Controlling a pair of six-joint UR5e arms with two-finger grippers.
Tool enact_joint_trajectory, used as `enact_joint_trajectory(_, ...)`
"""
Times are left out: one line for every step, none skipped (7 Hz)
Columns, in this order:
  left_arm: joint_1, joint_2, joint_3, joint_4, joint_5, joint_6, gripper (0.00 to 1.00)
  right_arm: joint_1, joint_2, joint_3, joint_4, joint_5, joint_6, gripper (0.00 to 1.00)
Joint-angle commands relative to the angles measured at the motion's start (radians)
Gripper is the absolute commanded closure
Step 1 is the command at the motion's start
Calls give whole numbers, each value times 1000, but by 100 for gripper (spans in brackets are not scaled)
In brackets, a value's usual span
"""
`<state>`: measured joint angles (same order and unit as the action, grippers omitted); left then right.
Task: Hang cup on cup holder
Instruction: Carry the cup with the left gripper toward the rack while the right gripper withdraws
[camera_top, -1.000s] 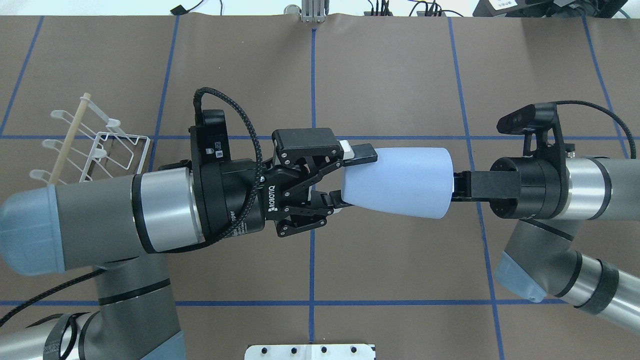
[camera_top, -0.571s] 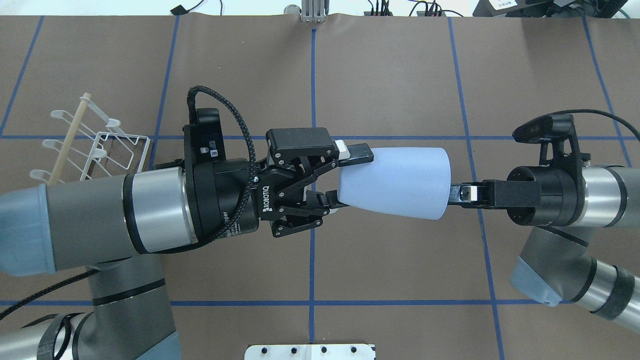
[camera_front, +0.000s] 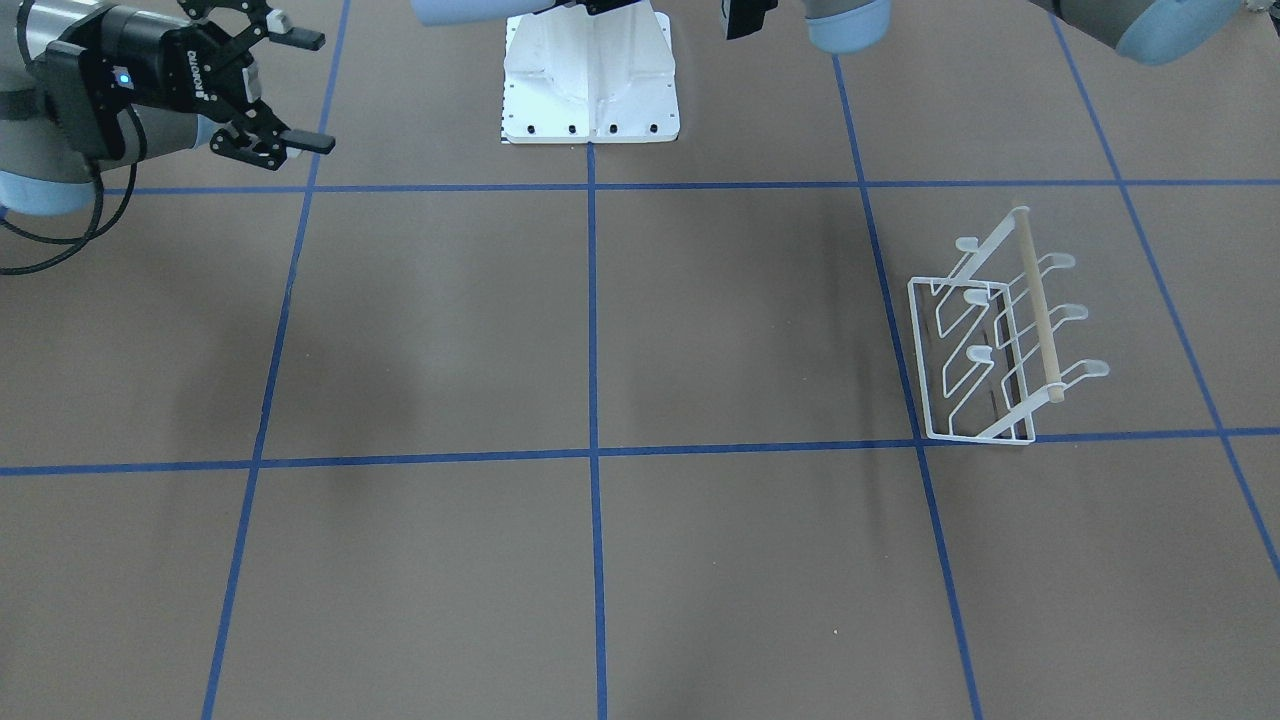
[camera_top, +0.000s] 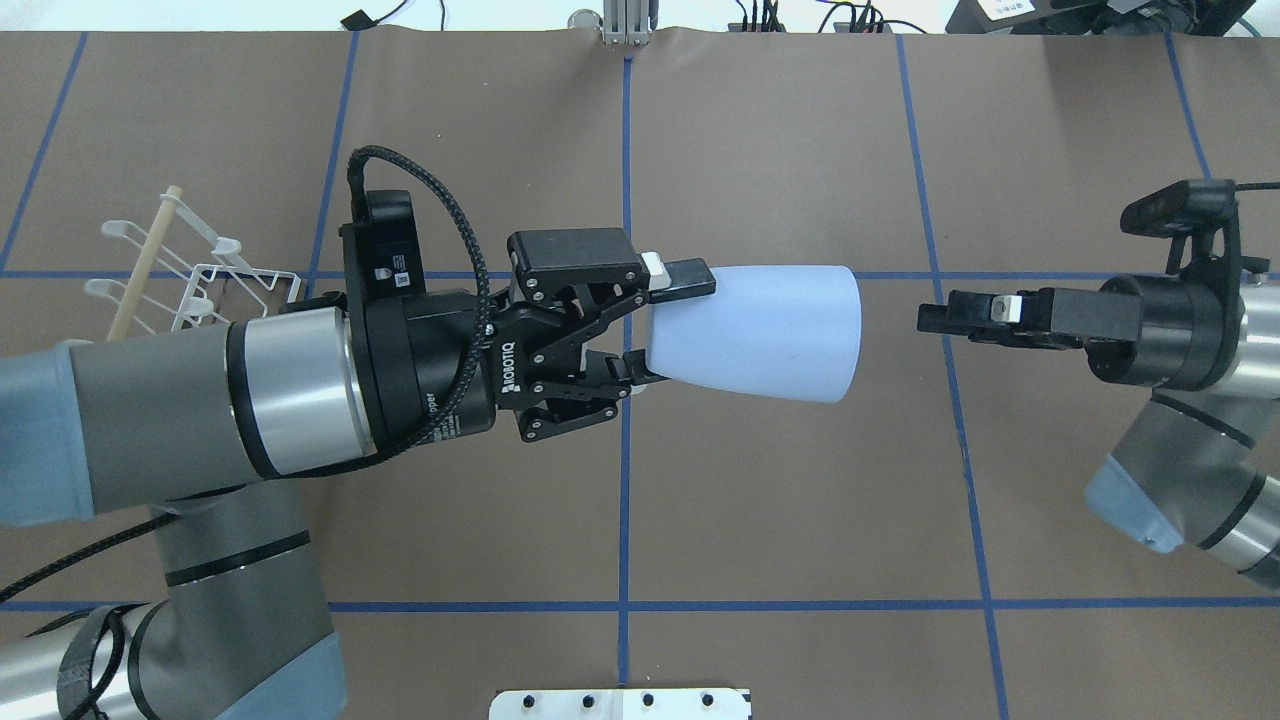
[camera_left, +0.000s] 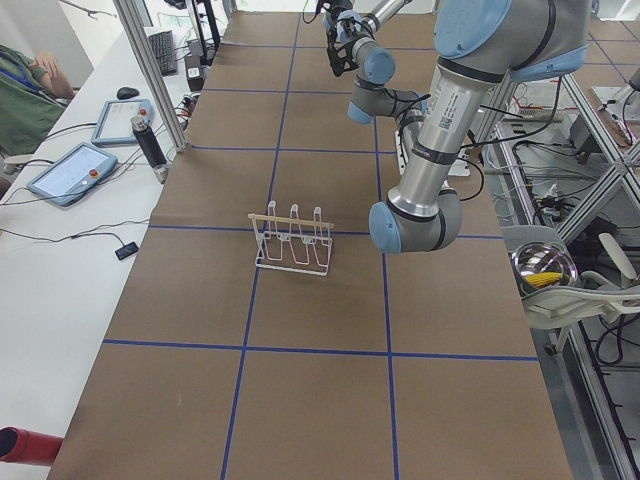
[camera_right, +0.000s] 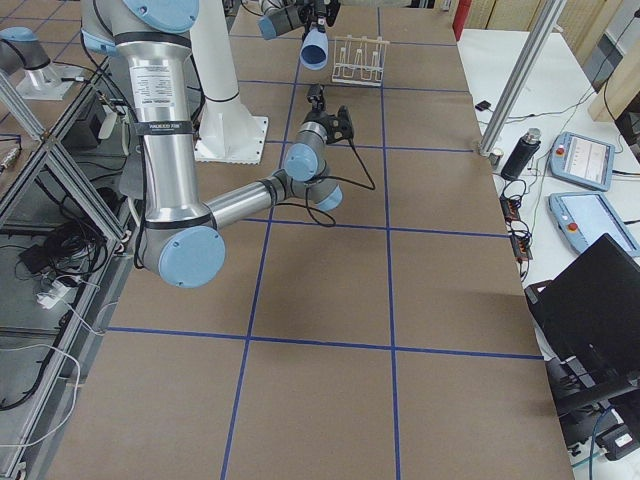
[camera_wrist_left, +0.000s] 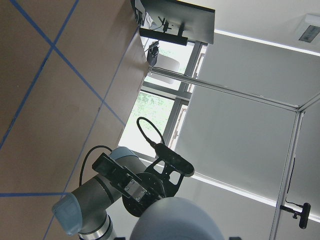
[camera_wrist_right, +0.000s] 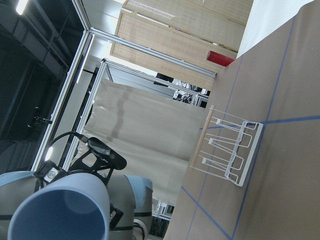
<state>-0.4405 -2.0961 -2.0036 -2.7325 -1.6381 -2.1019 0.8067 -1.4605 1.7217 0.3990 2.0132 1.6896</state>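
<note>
The pale blue cup (camera_top: 750, 330) lies level in the air above the table's middle, rim toward the right. My left gripper (camera_top: 668, 330) is shut on its narrow bottom end. My right gripper (camera_top: 925, 320) hangs a short way off the rim, clear of the cup; the front-facing view shows the right gripper (camera_front: 300, 92) open and empty. The white wire cup holder (camera_top: 200, 290) stands at the far left, partly hidden behind my left arm. It shows whole in the front-facing view (camera_front: 990, 340), with all prongs bare. The cup's open mouth (camera_wrist_right: 65, 210) faces the right wrist camera.
The white robot base plate (camera_front: 590, 90) sits at the table's near edge between the arms. Blue tape lines (camera_top: 625, 500) cross the brown table. A side desk with tablets (camera_left: 70, 170) runs along the table's far side.
My right gripper has let go of the cup's rim and drawn back to the right. My left gripper, holding the cup, has moved a little left and away from the base.
</note>
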Motion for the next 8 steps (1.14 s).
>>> enact_joint_trajectory(-53, 39, -6, 67, 0, 84, 100, 157, 8, -79, -149, 108, -37, 0)
enact_joint_trajectory(-70, 41, -24, 135, 0, 149, 100, 214, 21, -77, -316, 155, -192, 0)
enact_joint_trajectory(-89, 41, -46, 242, 3, 199, 100, 280, 23, -76, -465, 162, -366, 0)
enact_joint_trajectory(-127, 45, -117, 378, 9, 286, 100, 329, 31, -67, -615, 165, -525, 0)
enact_joint_trajectory(-136, 56, -210, 556, 11, 381, 100, 382, 37, -64, -775, 167, -726, 0)
enact_joint_trajectory(-154, 57, -266, 686, 12, 439, 100, 403, 38, -67, -896, 165, -881, 0)
enact_joint_trajectory(-188, 57, -302, 827, 11, 504, 100, 439, 37, -68, -1005, 165, -986, 0)
enact_joint_trajectory(-201, 57, -334, 937, 11, 584, 100, 480, 37, -65, -1134, 177, -1066, 0)
